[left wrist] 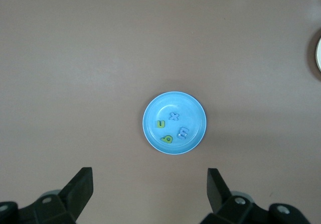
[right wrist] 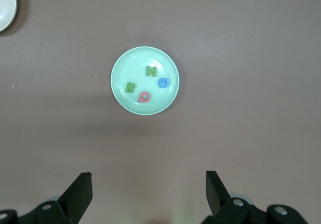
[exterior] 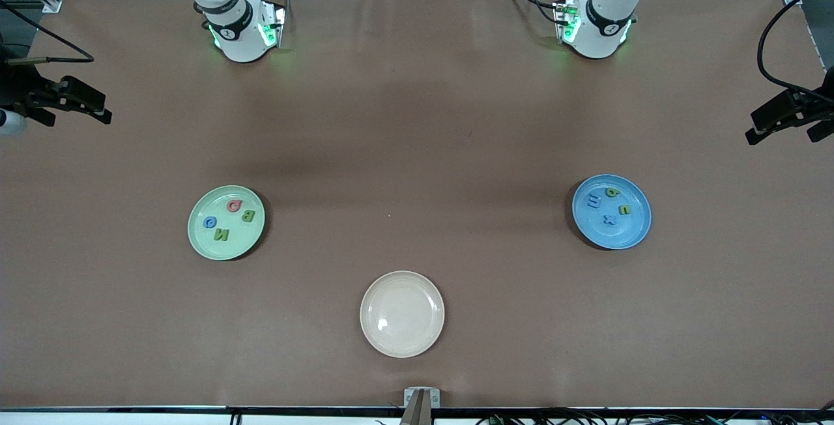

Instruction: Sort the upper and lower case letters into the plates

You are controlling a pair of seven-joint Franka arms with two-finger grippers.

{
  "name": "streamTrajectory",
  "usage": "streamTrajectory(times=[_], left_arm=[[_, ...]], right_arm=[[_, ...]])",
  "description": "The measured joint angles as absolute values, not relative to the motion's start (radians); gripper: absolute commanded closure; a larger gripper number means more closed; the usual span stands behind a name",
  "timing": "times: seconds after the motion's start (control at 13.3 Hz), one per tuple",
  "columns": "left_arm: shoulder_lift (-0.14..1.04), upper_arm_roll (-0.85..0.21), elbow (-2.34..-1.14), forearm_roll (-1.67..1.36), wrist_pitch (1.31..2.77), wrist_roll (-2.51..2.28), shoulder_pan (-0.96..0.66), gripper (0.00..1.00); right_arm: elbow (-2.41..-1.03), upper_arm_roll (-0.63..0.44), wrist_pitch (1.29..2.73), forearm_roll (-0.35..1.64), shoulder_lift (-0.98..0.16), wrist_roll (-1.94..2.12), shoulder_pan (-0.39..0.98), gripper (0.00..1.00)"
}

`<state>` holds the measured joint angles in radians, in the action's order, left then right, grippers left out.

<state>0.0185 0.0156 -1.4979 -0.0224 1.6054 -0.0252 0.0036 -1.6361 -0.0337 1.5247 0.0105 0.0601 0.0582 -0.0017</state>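
- Currently three plates sit on the worktop (exterior: pixel 417 118): mint green plate (right wrist: pixel 145 81), four letters, ahead of the right gripper (right wrist: pixel 149 194), jaws wide, empty.
- Blue plate (left wrist: pixel 174 123), four letters, ahead of the left gripper (left wrist: pixel 150 191), jaws wide, empty.
- Cream plate (exterior: pixel 402 313), bare.

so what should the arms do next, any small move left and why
Probably none beyond holding both arms where they wait. The pale mint green plate holds four letters, the medium blue plate holds another four, and the cream-beige plate and the brown table show no loose letters. The left gripper and right gripper are open, holding nothing.
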Motion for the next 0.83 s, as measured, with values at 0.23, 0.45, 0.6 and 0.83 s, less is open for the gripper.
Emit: streamTrajectory(times=[0.23, 0.45, 0.6, 0.83], left_arm=[[0.01, 0.016, -1.497, -0.022, 1.605, -0.025, 0.004, 0.0], [0.007, 0.014, -1.497, -0.022, 1.605, -0.025, 0.004, 0.0], [0.007, 0.013, -1.497, -0.022, 1.605, -0.025, 0.004, 0.0], [0.007, 0.013, -1.498, -0.022, 1.605, -0.025, 0.004, 0.0]], right_arm=[[-1.636, -0.033, 1.526, 0.007, 0.06, 0.058, -0.002, 0.0], [-1.636, -0.032, 1.526, 0.007, 0.06, 0.058, -0.002, 0.0], [-1.636, -0.032, 1.526, 0.007, 0.06, 0.058, -0.002, 0.0], [-1.636, -0.032, 1.526, 0.007, 0.06, 0.058, -0.002, 0.0]])
